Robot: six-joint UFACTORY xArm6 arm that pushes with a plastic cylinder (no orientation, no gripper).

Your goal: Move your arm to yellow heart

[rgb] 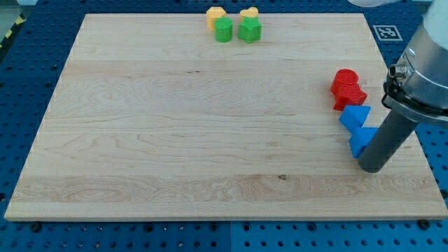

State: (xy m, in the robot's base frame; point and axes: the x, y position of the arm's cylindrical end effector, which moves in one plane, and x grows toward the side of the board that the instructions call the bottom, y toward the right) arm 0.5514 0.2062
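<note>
Here my tip partly hides a blue block.

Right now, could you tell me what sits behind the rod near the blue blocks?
My tip rests beside the lower blue block, whose right edge the rod covers. Behind it are that edge and part of the wooden board.

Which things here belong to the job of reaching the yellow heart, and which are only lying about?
For the job:
- yellow heart, at the view's top
- my tip, at the view's right, beside the blue blocks, far from the heart

Lying about:
- yellow block
- green blocks
- red blocks
- blue blocks
</note>
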